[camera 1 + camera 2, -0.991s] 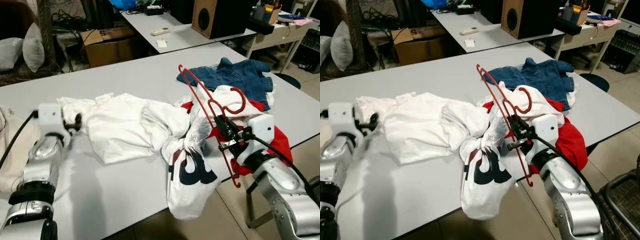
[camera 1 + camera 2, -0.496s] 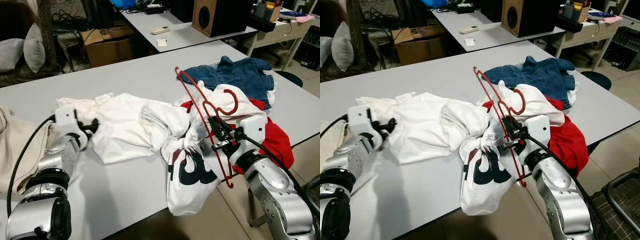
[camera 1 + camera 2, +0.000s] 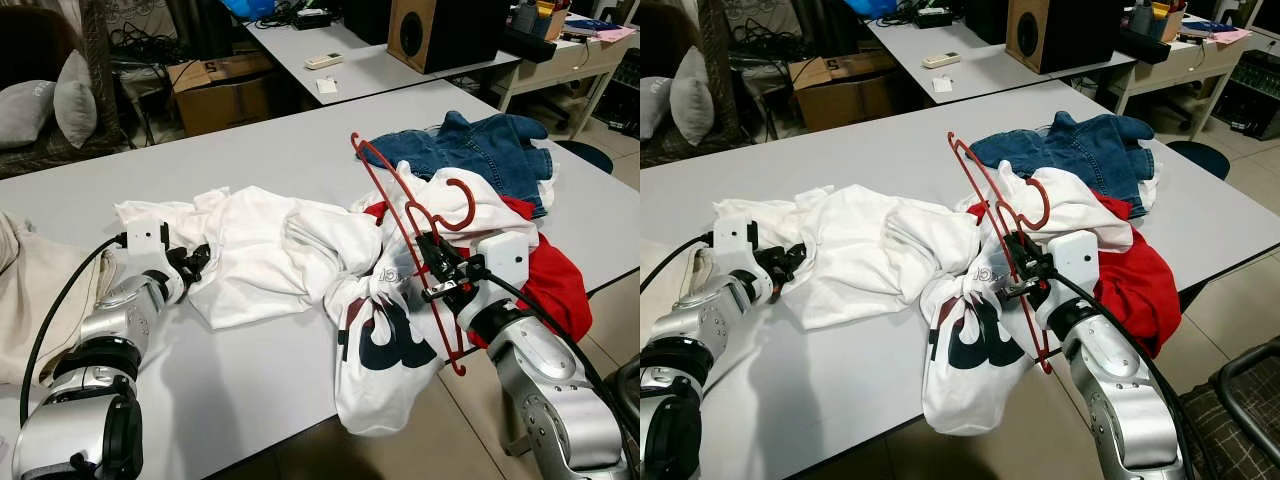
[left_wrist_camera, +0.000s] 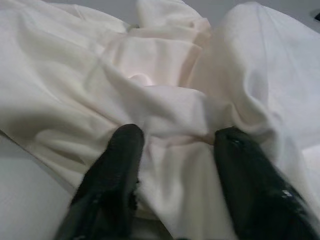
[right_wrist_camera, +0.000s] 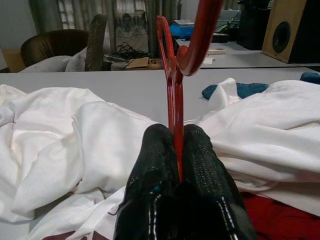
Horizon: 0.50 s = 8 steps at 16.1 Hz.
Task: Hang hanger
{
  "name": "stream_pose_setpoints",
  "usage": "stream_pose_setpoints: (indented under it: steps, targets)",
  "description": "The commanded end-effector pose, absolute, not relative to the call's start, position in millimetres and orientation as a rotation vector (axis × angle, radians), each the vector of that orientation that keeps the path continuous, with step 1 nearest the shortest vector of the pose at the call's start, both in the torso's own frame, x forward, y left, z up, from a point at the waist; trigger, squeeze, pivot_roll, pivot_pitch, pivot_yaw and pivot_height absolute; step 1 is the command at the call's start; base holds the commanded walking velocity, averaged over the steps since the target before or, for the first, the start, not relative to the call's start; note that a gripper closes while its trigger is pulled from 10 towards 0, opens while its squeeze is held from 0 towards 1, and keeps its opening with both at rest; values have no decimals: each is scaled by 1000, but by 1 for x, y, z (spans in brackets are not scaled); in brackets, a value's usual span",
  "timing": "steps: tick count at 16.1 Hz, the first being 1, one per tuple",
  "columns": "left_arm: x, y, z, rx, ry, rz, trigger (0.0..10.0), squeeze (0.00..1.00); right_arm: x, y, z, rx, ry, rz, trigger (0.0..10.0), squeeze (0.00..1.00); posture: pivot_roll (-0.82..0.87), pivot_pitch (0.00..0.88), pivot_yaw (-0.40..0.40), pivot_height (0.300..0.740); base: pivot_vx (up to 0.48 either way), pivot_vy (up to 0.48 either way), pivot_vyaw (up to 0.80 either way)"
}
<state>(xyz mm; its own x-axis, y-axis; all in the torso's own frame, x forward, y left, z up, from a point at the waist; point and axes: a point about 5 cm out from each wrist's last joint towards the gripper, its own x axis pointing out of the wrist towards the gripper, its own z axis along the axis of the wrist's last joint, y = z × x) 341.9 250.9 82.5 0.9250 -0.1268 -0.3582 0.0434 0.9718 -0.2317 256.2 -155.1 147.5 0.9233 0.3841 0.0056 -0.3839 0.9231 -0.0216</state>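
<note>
- Grey-white table (image 3: 300, 140) spans the head views, with a second desk, a brown cardboard box (image 3: 225, 95) and a black-and-wood loudspeaker (image 3: 445, 30) along the top of the frame.
- Right gripper (image 3: 432, 268), right of centre, has its two black fingers (image 5: 200, 165) pinched tight on the red plastic hanger (image 3: 405, 235); the wrist view shows the red bar squeezed between them.
- That hanger stands tilted above the clothes, its far corner toward the upper centre, its hook curling right and its lower end hanging past the table's near edge.
- Left gripper (image 3: 192, 265), at the left of the frame, has its fingers (image 4: 117, 170) spread apart and resting on the crumpled white shirt (image 3: 260, 255); the wrist view shows cloth folds between them, not clamped.
- Below the hanger, a white printed T-shirt (image 3: 385, 350) droops over the table edge; its large dark lettering cannot be read.
- Red garment (image 3: 550, 285) lies at the right, a blue denim jacket (image 3: 480, 150) beyond it.
- Beige cloth (image 3: 30, 290) sits at the far left edge.
</note>
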Motion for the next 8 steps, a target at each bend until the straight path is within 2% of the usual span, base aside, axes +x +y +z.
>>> stream_pose_setpoints:
  steps: [1, 8]
  targets:
    - [341, 250, 82, -230, 377, -100, 0, 0, 258, -154, 149, -34, -16, 405, 10000, 0, -51, 0, 104, 740, 0, 0, 0]
    - [350, 247, 103, -274, 189, -58, 0, 0, 258, -151, 148, -35, -9, 424, 10000, 0, -52, 0, 70, 740, 0, 0, 0]
